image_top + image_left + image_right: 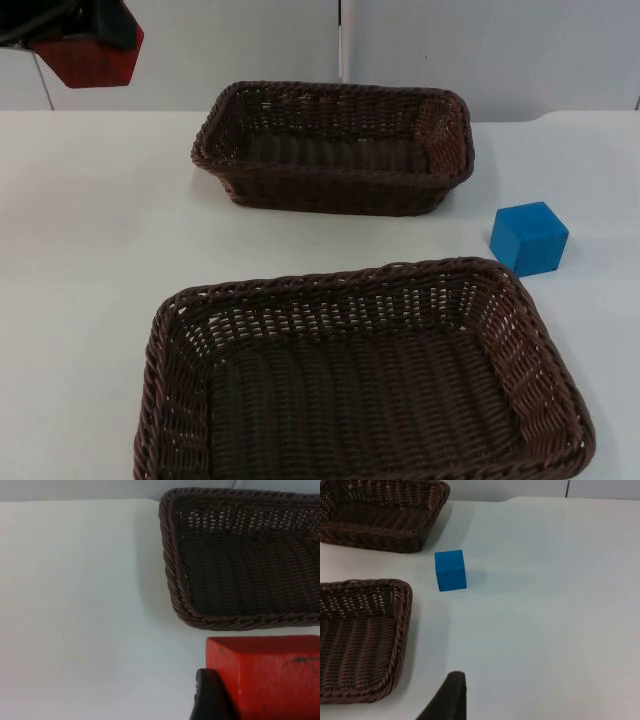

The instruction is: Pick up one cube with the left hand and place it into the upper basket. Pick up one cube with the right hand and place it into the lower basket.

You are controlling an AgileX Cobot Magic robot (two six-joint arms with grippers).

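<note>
A: Start big. What carries everything?

B: The white surface [90, 260], ending at the grey wall [480, 50]. From the top view, the lower basket [190, 400] sits nearest the camera, brown wicker, nothing lying in it. The upper basket [440, 150] stands farther back, toward the wall, well apart from the lower one, and it also holds nothing.

A: Do the wrist views add anything there?

B: The left wrist view gives one basket [172, 580] from close up: a rounded corner of the rim and the bare woven floor. The right wrist view takes in both, the upper basket [420, 527] and a corner of the lower basket [402, 630].

A: The cubes?

B: The blue cube [529, 238] rests on the surface just beside the lower basket's far right corner, apart from the rim. The right wrist view [450, 570] shows it free on all sides, lying between the two baskets' corners.

A: And the red one?

B: The red cube [88, 55] hangs high at the top view's upper left, gripped by the left tool [90, 30]. In the left wrist view the cube [270, 680] is near the basket's rim, a black fingertip [212, 700] pressed to its side.

A: The right tool?

B: Its fingertip [451, 697] stands over bare surface, near the lower basket and well apart from the blue cube. Whether the tool is open, I cannot tell.
</note>
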